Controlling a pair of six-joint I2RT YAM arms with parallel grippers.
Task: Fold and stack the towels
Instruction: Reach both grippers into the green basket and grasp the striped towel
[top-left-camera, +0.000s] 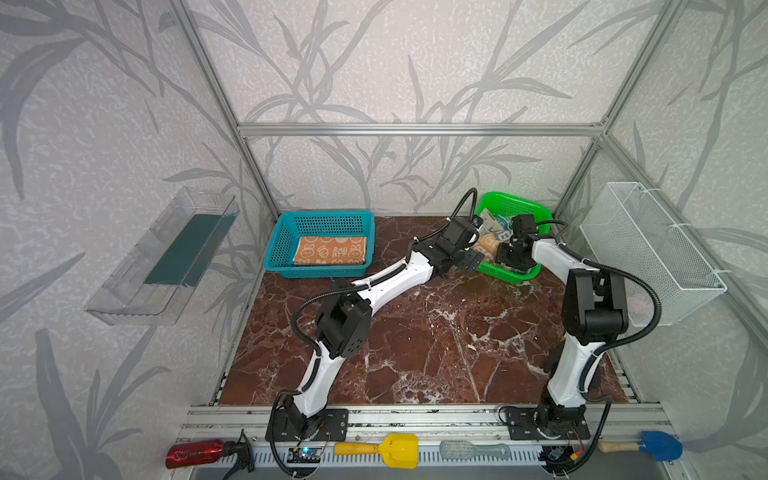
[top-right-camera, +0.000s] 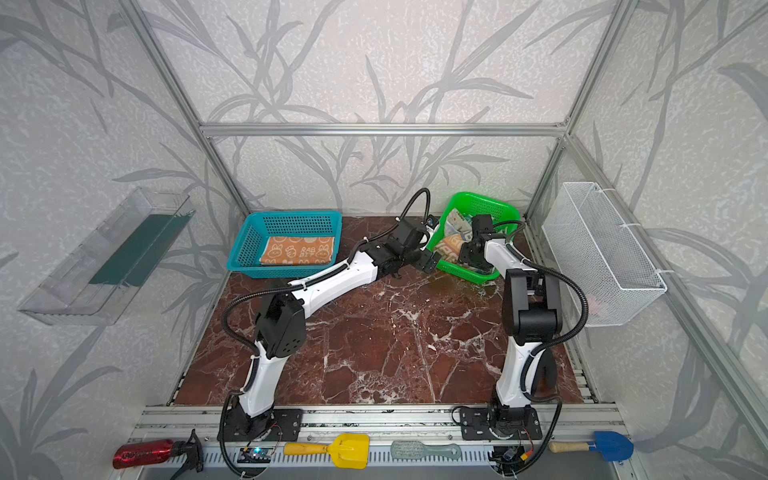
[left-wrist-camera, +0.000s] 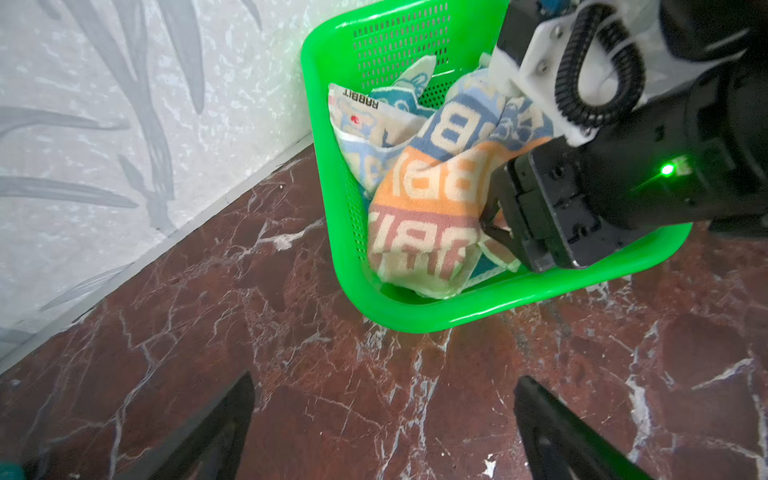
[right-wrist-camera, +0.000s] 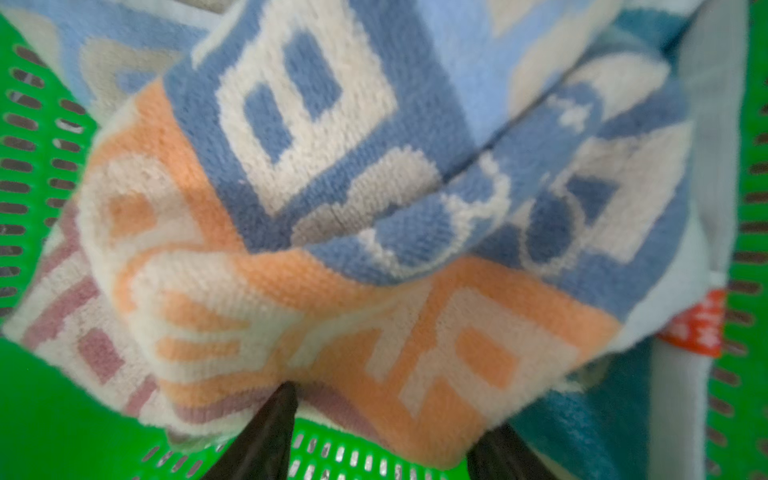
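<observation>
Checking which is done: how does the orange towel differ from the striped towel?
The orange towel lies flat and folded in the blue basket; the striped towel sits crumpled in the green basket. The orange towel is one colour with white bunnies; the striped towel has blue, orange and cream bands with big letters. No hand is at the orange towel; the right hand is at the striped towel. Both are terry cloth.

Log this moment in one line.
left tool: open, beside green basket | right tool: astride striped towel in green basket | orange towel: folded, in teal basket
</observation>
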